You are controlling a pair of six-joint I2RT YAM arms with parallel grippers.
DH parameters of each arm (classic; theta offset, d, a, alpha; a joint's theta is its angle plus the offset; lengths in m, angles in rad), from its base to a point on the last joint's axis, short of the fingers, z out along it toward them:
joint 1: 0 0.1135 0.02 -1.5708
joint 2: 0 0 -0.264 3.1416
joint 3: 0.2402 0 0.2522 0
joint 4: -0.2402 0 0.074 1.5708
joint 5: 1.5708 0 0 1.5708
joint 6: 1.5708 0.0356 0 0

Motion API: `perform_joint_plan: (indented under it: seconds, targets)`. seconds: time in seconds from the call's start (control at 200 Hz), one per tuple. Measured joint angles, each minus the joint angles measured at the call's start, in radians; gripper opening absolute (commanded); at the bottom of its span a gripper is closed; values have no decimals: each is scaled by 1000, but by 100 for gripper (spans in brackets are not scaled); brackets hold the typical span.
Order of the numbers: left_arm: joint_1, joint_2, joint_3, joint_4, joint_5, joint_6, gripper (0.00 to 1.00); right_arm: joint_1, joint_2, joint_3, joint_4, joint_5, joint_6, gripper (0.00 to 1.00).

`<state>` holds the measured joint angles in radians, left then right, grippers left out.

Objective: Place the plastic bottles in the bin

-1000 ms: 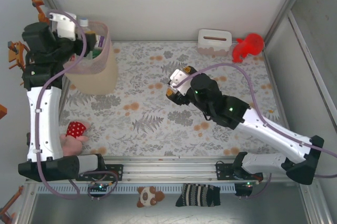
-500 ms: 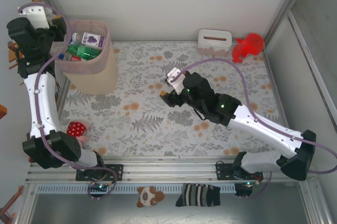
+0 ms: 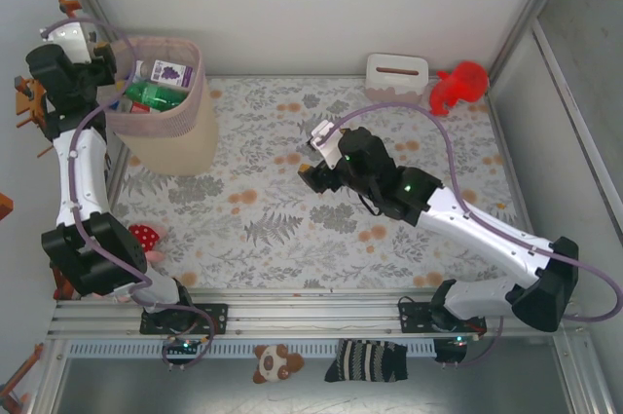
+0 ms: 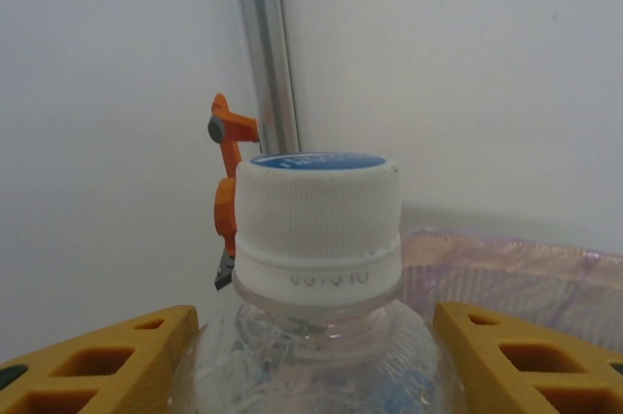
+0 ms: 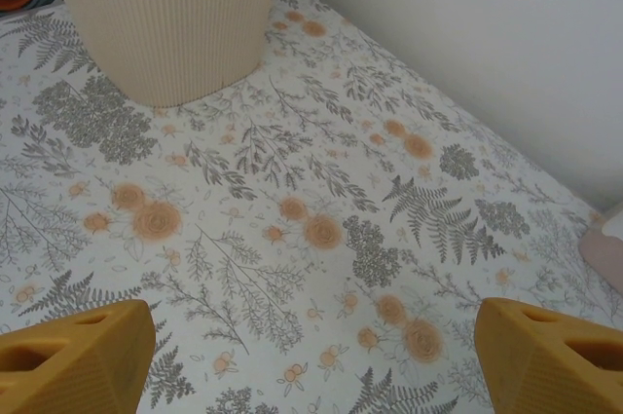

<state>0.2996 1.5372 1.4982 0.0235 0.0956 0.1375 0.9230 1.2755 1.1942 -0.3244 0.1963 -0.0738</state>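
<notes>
Held bottle: the clear bottle stands straight up in the left wrist view. Its white cap with a blue top is at the top, and its long way runs up and down.
Where it is: between two yellow fingers, with the pink bag close behind it on the right.
Left gripper: the left gripper is closed around the clear bottle, with one finger on each side.
Bin: the bin stands upright at the far left of the table.
Things in the bin: a green bottle lies on its side, its long way going across the bin. A purple-label carton is beside it, nearer the back.
Right gripper: the right gripper is wide open with nothing in it, above the middle of the table.
Table top: a cloth with grey leaves and orange flowers covers it.
Far edge: a white box sits next to a red toy.
Room: plain white walls, a metal post in the corner, and an orange clip on it.
</notes>
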Motion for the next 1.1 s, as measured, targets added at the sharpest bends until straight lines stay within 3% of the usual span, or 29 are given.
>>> perform_joint_plan:
  seconds: [0.411,0.586,0.716,0.876,1.102]
  targets:
    - [13,3,-82,75,19,21,39,-14,3,0,0,-29,3,84]
    - [18,19,-82,83,41,21,43,-18,3,0,0,-31,6,84]
    - [23,33,-80,84,60,21,54,-18,3,0,0,-32,6,84]
    - [29,33,-60,48,86,15,77,-18,3,0,0,-32,7,84]
    - [36,34,-13,-100,108,-5,89,-18,2,0,0,-34,7,84]
